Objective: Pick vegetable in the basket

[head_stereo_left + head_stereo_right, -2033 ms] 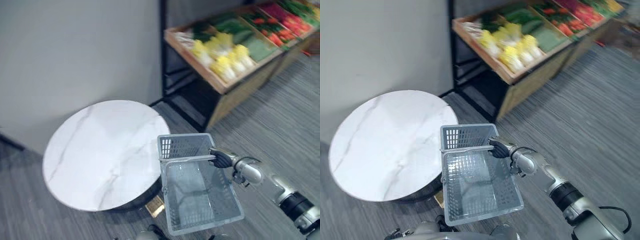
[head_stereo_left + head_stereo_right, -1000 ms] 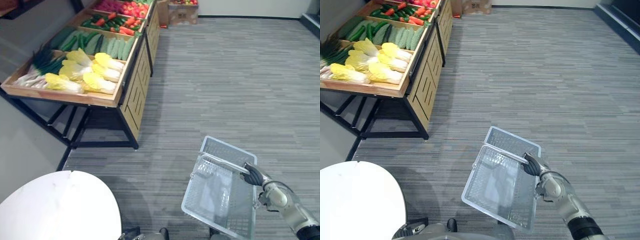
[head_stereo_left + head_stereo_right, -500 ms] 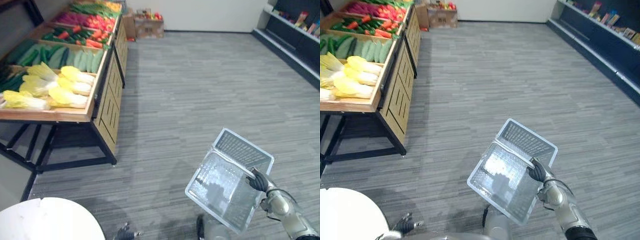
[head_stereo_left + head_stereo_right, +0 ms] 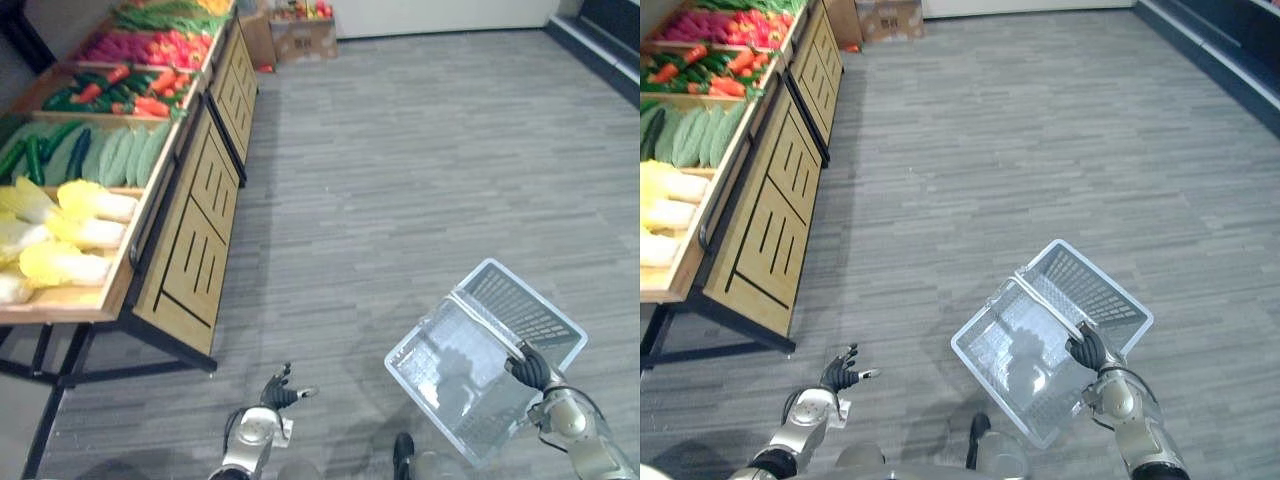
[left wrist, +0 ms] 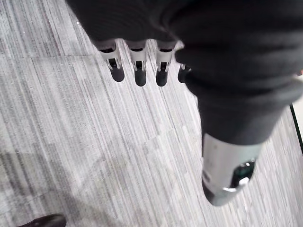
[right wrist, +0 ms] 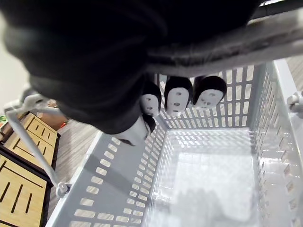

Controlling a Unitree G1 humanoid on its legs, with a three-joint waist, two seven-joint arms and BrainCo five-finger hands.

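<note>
Along the robot's left in the left eye view, the stand (image 4: 190, 240) now runs close by, where a second ago it stood further off. The head has swung, so I judge the approach nearly done. At the stand's near end lie the cabbages (image 4: 80, 225), long axes across the bin, white stalk ends toward its front edge. None is picked yet. The left hand (image 4: 272, 395) has come up, spread and empty.

In the right eye view the basket (image 4: 1035, 350) hangs empty, its long axis running from near left to far right.

The left wrist view has straight fingers (image 5: 140, 75) over floor (image 5: 94, 156).

The right wrist view has the right hand (image 6: 177, 97) curled round the handle (image 6: 227, 47).
</note>
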